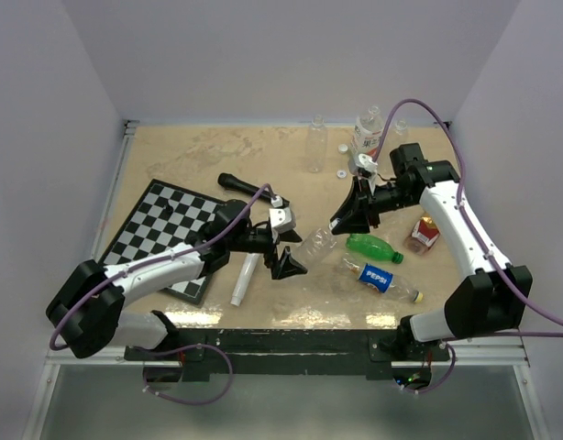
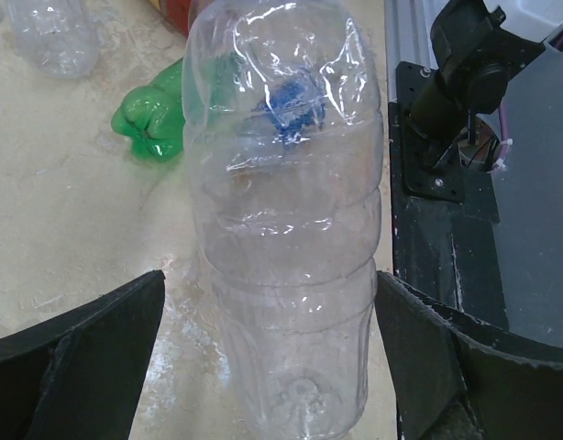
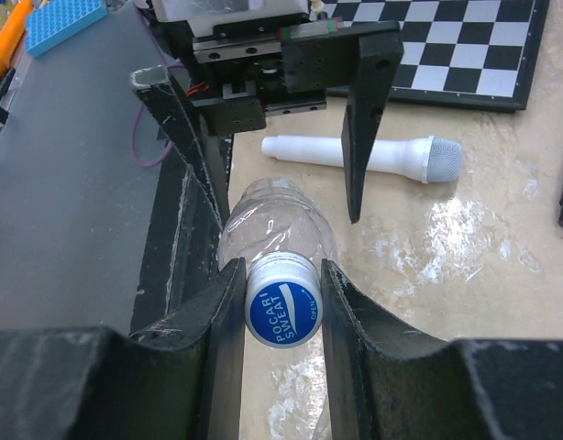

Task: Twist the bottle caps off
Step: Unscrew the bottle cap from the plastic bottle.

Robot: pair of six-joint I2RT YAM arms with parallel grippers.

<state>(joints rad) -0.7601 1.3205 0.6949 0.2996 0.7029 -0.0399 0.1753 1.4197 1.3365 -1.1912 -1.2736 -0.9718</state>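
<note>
Two grippers share this step. At the lower centre of the right wrist view, the right gripper [image 3: 281,286] is closed on the blue cap [image 3: 283,312], with one jaw pressed against each side and the cap face toward the camera. Behind the cap, the clear bottle [image 3: 263,215] is held on its side above the table [image 3: 483,229]. Beyond that, the left gripper [image 2: 268,293] stands fully open, its jaws straddling the bottle's body without clamping it.

Procedure, as we judge it:
1. We close the left gripper on the body first; otherwise the bottle will likely spin with the cap.
2. We squeeze only enough to stop rotation, since the thin walls look easy to buckle.
3. We turn the right wrist about the bottle's long axis, keeping the cap centred between the jaws so the grip does not slip off.

Legible writing:
- The cap reads "POCARI SWEAT" in white on blue; a smaller line below it is too small to read.
- At the lower right of the top view, one bottle's blue label [image 1: 378,278] reads "PEPSI".
- Above it, the green bottle [image 1: 373,247] and the red pack [image 1: 424,235] show nothing we can read.
- At the upper centre, the upright labelled bottle [image 1: 369,128] is illegible.
- Beside it, two white round pieces [image 1: 342,148] look like loose caps.
</note>
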